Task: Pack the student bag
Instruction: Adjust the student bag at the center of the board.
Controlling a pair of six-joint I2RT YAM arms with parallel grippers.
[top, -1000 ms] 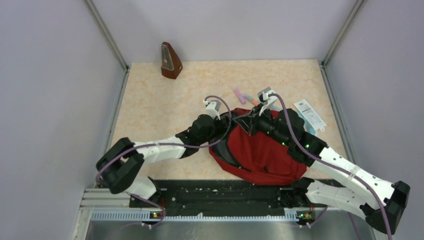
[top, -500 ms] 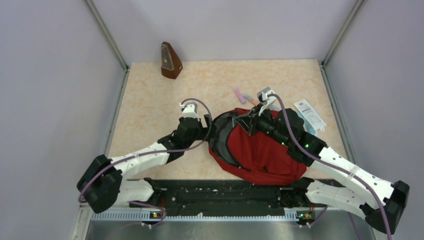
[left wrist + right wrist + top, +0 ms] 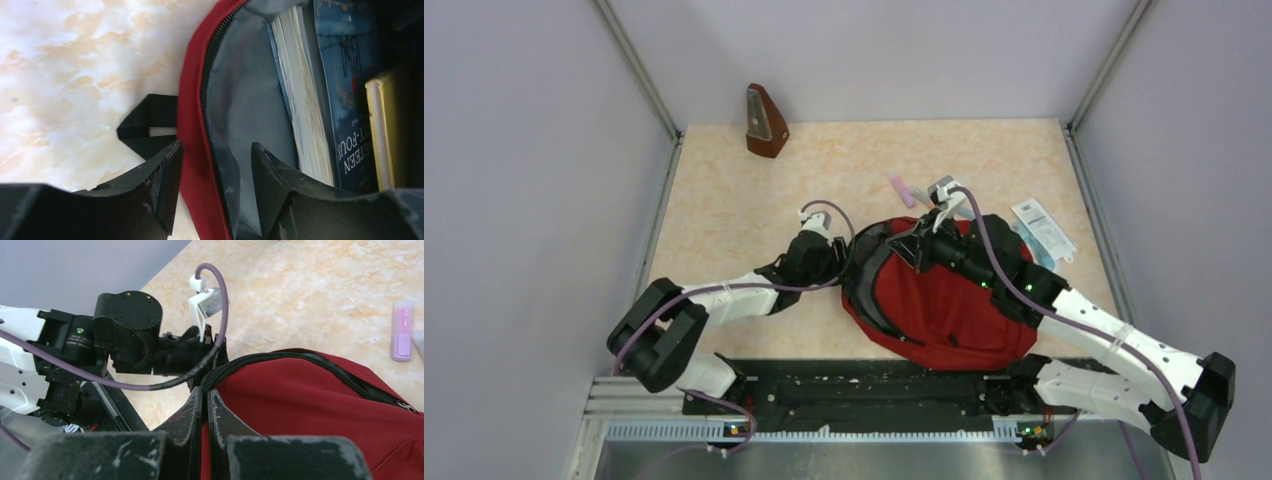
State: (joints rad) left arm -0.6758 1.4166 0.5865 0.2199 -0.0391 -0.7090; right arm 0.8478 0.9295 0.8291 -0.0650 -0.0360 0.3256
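The dark red student bag lies on the table between the arms, its top opening unzipped. My left gripper is at the bag's left rim. In the left wrist view it is open, one finger outside and one inside the red zipper edge, without pinching it. Inside the bag stand a book showing its pages, a blue-covered book and a yellow book. My right gripper is shut on the bag's zippered upper rim, and its jaws are pressed on the fabric.
A brown metronome stands at the table's far left. A pink marker lies just beyond the bag and also shows in the right wrist view. A white packet lies at the right. A black strap lies on the table beside the rim.
My left gripper pulled back left from the bag's top opening, then came right again to straddle the left rim. My right gripper, still holding the rim, shifted slightly left.
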